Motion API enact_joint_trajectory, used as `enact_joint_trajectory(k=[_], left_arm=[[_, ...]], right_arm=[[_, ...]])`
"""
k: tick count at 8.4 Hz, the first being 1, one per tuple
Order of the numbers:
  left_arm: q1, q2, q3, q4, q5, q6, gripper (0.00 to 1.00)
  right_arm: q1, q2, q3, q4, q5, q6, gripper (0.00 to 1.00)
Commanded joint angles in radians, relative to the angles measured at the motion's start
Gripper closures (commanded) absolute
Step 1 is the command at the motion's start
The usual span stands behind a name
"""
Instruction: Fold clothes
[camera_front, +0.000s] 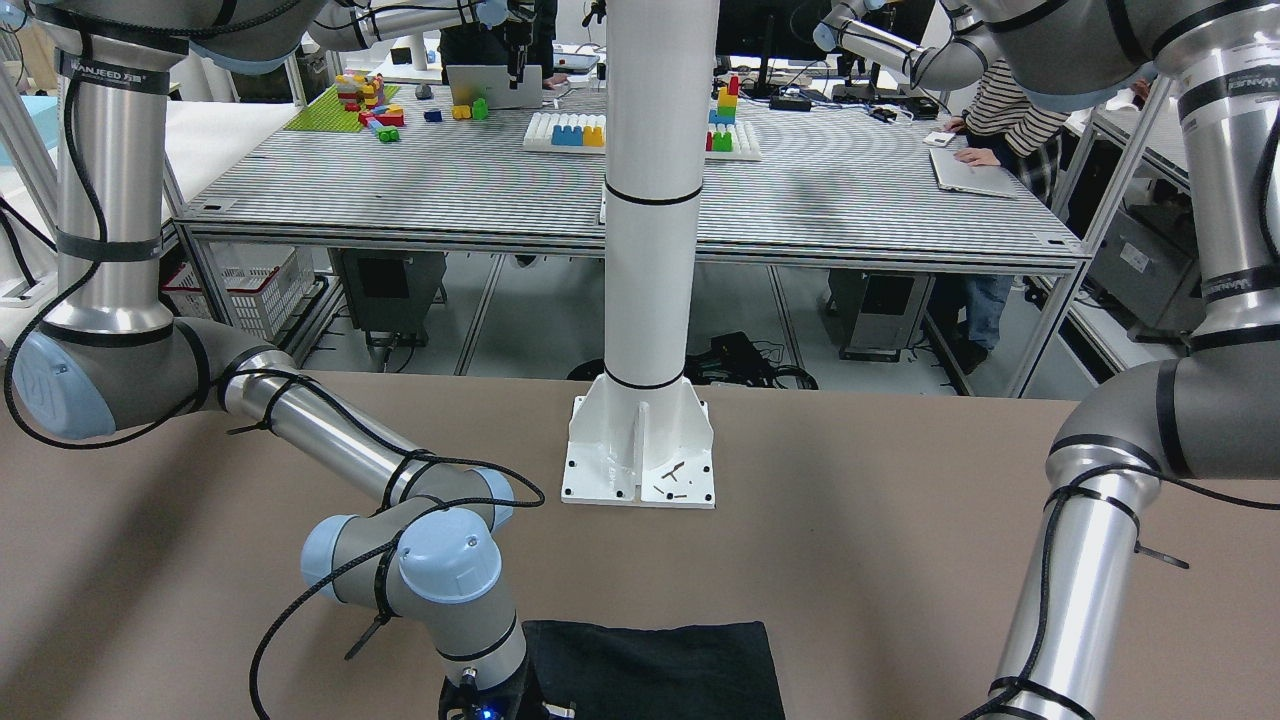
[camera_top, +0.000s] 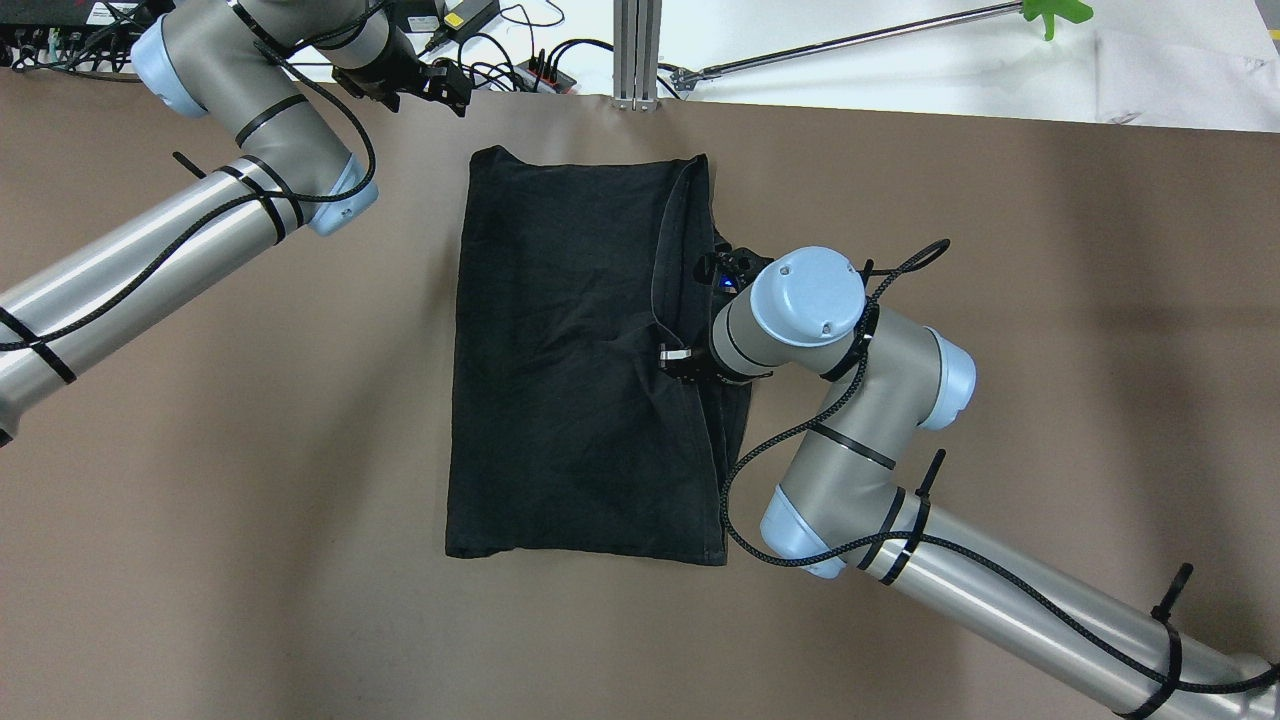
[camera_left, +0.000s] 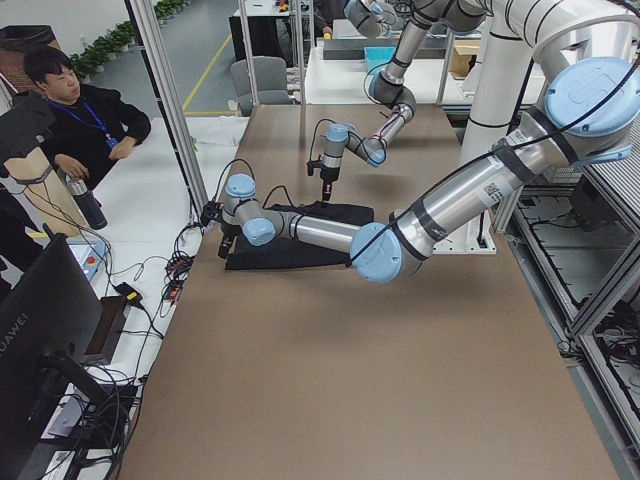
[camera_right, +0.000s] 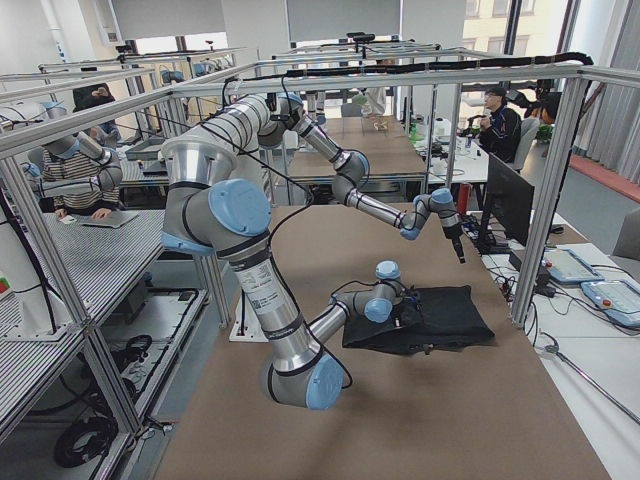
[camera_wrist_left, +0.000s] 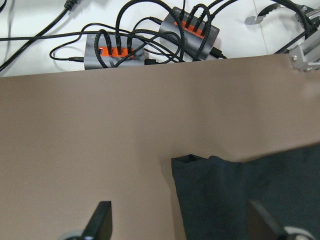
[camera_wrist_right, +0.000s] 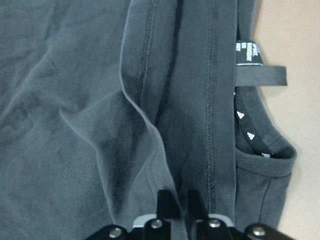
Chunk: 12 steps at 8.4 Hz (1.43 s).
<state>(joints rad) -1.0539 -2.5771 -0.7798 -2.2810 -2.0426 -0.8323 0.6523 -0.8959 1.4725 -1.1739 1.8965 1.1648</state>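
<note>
Black cloth on brown: we see a black garment (camera_top: 560, 360) lying flat on the tabletop (camera_top: 1000, 300), centred between the two arms. Its right-hand strip is folded over, so that a seamed edge runs along its length. The right gripper (camera_top: 678, 358) is down on that folded edge, about halfway along it. In the right wrist view we find its fingers (camera_wrist_right: 167, 202) drawn close together, closing on a raised ridge of the cloth. Beside the seam, a neck label (camera_wrist_right: 248, 54) shows at the garment's open edge. The left gripper (camera_top: 450, 90) hangs above the tabletop's far edge, just beyond the garment's far left corner, touching nothing, its fingers (camera_wrist_left: 102, 220) spread wide. Cable hubs (camera_wrist_left: 112, 50) lie past the tabletop's edge.
</note>
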Motion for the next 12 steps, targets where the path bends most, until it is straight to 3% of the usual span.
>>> enact_joint_trajectory(k=[1,2,5,8,10,11,12], left_arm=[[0.0,0.0,0.001,0.0,0.001,0.001,0.06],[0.0,0.0,0.001,0.0,0.001,0.001,0.06],[0.0,0.0,-0.001,0.0,-0.001,-0.002,0.06],[0.005,0.0,-0.001,0.0,0.001,-0.005,0.06],[0.006,0.0,-0.001,0.0,0.004,-0.007,0.06],[0.006,0.002,-0.001,0.0,0.004,-0.007,0.06],[0.006,0.002,-0.003,0.0,0.004,-0.007,0.06]], right_arm=[[-0.002,0.0,0.006,0.0,0.004,-0.037,0.9],[-0.002,0.0,0.006,0.0,0.004,-0.039,1.0],[-0.002,-0.021,0.024,0.002,0.006,-0.039,1.0],[0.0,-0.185,0.196,0.0,0.006,-0.037,1.0],[-0.01,-0.221,0.203,0.002,0.001,-0.039,1.0],[-0.01,-0.216,0.203,0.002,0.0,-0.037,0.95],[-0.01,-0.207,0.204,0.002,0.0,-0.036,0.46]])
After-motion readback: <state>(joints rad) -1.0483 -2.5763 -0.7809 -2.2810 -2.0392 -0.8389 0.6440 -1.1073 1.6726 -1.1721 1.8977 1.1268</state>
